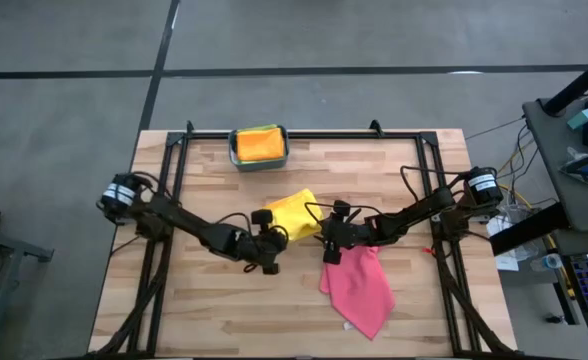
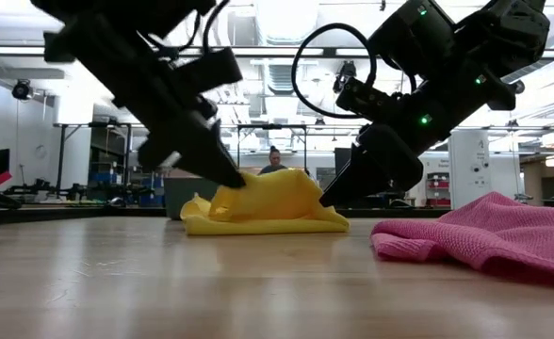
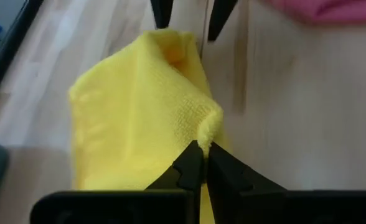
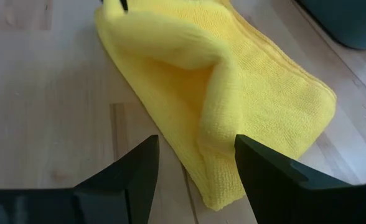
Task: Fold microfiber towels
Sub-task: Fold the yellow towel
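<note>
A crumpled pink microfiber towel [image 2: 484, 235] lies nearest on the pale wooden surface [image 1: 214, 300]. Behind it at mid-surface, the rumpled yellow microfiber towel [image 1: 294, 212] is pinched at one corner by the clenched left tool [image 3: 201, 157], while the right tool [image 4: 195, 165] hovers spread over its opposite edge.

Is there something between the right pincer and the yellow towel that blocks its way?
Nothing visible blocks it. The right pincer is open, and its fingers stand directly before a raised fold of the yellow towel, with only bare wood of the table around. The left pincer is shut on the towel's opposite edge, out of that path.
</note>
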Controlling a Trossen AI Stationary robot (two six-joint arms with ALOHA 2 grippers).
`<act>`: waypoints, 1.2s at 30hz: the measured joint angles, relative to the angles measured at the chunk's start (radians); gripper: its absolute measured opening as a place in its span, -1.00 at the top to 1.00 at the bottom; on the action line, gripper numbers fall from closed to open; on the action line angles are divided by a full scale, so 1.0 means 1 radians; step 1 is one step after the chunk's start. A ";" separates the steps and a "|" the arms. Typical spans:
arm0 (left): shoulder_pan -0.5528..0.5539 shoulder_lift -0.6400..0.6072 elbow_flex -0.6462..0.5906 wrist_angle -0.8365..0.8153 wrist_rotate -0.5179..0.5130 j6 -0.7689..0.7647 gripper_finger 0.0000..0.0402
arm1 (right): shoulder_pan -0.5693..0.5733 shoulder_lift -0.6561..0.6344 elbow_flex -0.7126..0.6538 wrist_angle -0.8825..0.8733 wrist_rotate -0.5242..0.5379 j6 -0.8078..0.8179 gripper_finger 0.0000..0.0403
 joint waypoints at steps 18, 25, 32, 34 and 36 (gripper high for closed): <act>-0.009 -0.083 -0.002 -0.256 0.161 0.150 0.99 | 0.000 -0.002 0.000 -0.020 -0.015 -0.006 0.31; -0.013 -0.093 -0.002 -0.269 0.223 0.097 0.91 | 0.000 -0.038 -0.001 -0.040 -0.015 -0.019 0.44; -0.013 -0.115 0.000 -0.275 0.202 0.090 0.49 | 0.000 -0.104 -0.001 -0.075 -0.016 -0.020 0.50; -0.013 -0.128 0.007 -0.295 0.202 0.068 0.36 | 0.000 -0.130 -0.001 -0.100 -0.016 -0.019 0.51; -0.013 -0.148 0.017 -0.348 0.201 0.061 0.25 | 0.000 -0.158 -0.001 -0.127 -0.016 -0.019 0.50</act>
